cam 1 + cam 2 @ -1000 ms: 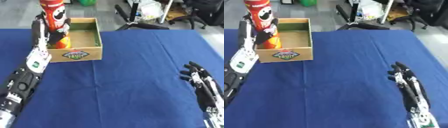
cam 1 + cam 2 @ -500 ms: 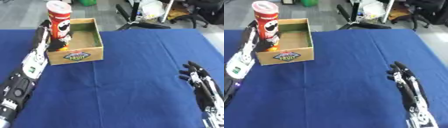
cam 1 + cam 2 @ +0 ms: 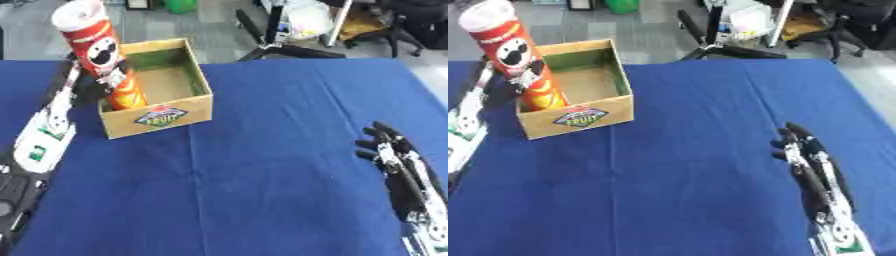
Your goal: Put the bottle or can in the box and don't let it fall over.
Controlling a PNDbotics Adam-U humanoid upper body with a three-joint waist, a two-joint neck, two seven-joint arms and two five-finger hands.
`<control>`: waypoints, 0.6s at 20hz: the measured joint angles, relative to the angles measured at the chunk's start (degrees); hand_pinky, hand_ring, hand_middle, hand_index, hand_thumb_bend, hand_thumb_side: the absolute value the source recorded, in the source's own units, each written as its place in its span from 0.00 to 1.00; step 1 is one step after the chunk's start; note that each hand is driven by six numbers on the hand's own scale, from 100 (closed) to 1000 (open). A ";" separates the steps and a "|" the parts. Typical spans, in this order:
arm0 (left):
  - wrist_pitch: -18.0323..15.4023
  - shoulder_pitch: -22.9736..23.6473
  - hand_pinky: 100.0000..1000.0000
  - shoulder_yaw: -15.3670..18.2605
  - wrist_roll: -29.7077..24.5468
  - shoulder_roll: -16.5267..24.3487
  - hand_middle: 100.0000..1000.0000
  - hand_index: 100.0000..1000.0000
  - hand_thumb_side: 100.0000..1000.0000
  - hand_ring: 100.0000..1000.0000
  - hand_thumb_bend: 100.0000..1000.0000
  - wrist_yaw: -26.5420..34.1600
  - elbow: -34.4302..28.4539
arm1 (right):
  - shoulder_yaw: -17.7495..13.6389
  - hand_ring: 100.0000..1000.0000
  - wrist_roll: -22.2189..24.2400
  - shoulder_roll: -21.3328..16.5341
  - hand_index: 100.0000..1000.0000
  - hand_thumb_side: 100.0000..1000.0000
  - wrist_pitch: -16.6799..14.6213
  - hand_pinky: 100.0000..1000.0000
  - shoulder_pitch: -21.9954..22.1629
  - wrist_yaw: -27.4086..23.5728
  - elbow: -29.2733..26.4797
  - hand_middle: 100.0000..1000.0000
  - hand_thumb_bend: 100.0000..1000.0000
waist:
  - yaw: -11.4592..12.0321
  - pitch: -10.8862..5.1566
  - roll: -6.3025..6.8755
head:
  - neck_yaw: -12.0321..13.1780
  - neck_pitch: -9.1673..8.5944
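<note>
One can [image 3: 98,57] is standing inside the box [image 3: 188,100] at its left wall, leaning well over to the left, with the left hand [image 3: 77,85] beside it, fingers hidden, grip not discernible. Right hand [image 3: 802,150] is held with fingers straight above the table [image 3: 262,175]. Releasing well is likely requiring a flat-seated base and a slow withdrawal.

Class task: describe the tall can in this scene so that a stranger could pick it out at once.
Start at the blue table and find the cardboard box near its far left. The can stands in the box's left corner: a tall red tube with a pale lid and a moustached face.
</note>
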 measured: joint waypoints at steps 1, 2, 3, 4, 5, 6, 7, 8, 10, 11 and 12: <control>0.59 0.06 0.81 -0.01 -1.43 0.09 0.95 0.98 0.74 0.88 0.36 -0.13 -0.63 | 0.00 0.73 0.00 0.00 0.86 0.53 0.00 0.71 0.00 0.01 0.01 0.78 0.00 | 0.03 -0.07 -0.06 | 0.00 0.00; 1.06 0.07 0.81 -0.02 -2.73 0.21 0.96 0.99 0.73 0.88 0.38 -0.39 -1.02 | 0.00 0.73 0.01 0.00 0.86 0.53 0.01 0.71 0.00 0.02 0.01 0.78 0.00 | 0.04 -0.11 -0.12 | 0.00 0.00; 1.43 0.07 0.81 -0.04 -3.95 0.25 0.96 1.00 0.71 0.89 0.41 -0.73 -1.27 | 0.00 0.73 0.01 0.00 0.86 0.53 0.01 0.71 0.00 0.02 0.01 0.78 0.00 | 0.04 -0.12 -0.18 | -0.01 0.00; 1.67 0.07 0.82 -0.16 -5.12 0.25 0.97 1.00 0.69 0.89 0.44 -1.17 -1.40 | 0.00 0.73 0.02 0.00 0.86 0.53 0.02 0.71 0.00 0.03 0.01 0.78 0.00 | 0.04 -0.12 -0.24 | -0.02 0.00; 1.78 0.08 0.82 -0.35 -6.32 0.27 0.98 1.00 0.67 0.90 0.48 -1.78 -1.47 | 0.00 0.73 0.02 0.00 0.86 0.53 0.02 0.71 0.00 0.03 0.02 0.78 0.00 | 0.04 -0.14 -0.25 | -0.02 0.00; 1.79 0.08 0.82 -0.40 -7.57 0.29 0.98 1.00 0.66 0.90 0.50 -2.57 -1.55 | 0.00 0.73 0.02 0.00 0.86 0.53 0.02 0.71 0.00 0.03 0.04 0.78 0.00 | 0.02 -0.16 -0.26 | -0.02 0.00; 1.78 0.07 0.83 -0.45 -8.83 0.32 0.99 1.00 0.65 0.90 0.53 -3.57 -1.63 | 0.00 0.73 0.02 0.00 0.86 0.53 0.02 0.71 0.00 0.03 0.07 0.78 0.00 | 0.00 -0.22 -0.25 | -0.02 0.00; 1.74 0.07 0.83 -0.49 -10.06 0.45 0.99 1.00 0.64 0.90 0.55 -4.61 -1.65 | 0.00 0.73 0.02 0.00 0.86 0.53 0.02 0.71 0.00 0.03 0.11 0.78 0.00 | -0.01 -0.26 -0.24 | -0.02 0.00; 1.70 0.07 0.83 -0.48 -12.24 0.81 1.00 1.00 0.65 0.91 0.59 -6.72 -1.65 | 0.00 0.73 0.02 0.00 0.86 0.53 0.02 0.71 0.00 0.04 0.16 0.78 0.00 | -0.04 -0.26 -0.23 | -0.06 0.00; 1.69 0.07 0.83 -0.45 -13.14 0.84 1.00 1.00 0.65 0.91 0.60 -7.74 -1.66 | 0.00 0.73 0.02 0.00 0.86 0.53 0.02 0.71 0.00 0.07 0.17 0.78 0.00 | -0.04 -0.27 -0.23 | -0.10 0.00; 1.69 0.07 0.84 -0.37 -13.82 0.84 1.00 1.00 0.67 0.91 0.61 -8.50 -1.69 | 0.00 0.73 0.02 0.00 0.86 0.53 0.02 0.71 0.00 0.10 0.19 0.78 0.00 | -0.05 -0.27 -0.23 | -0.15 0.00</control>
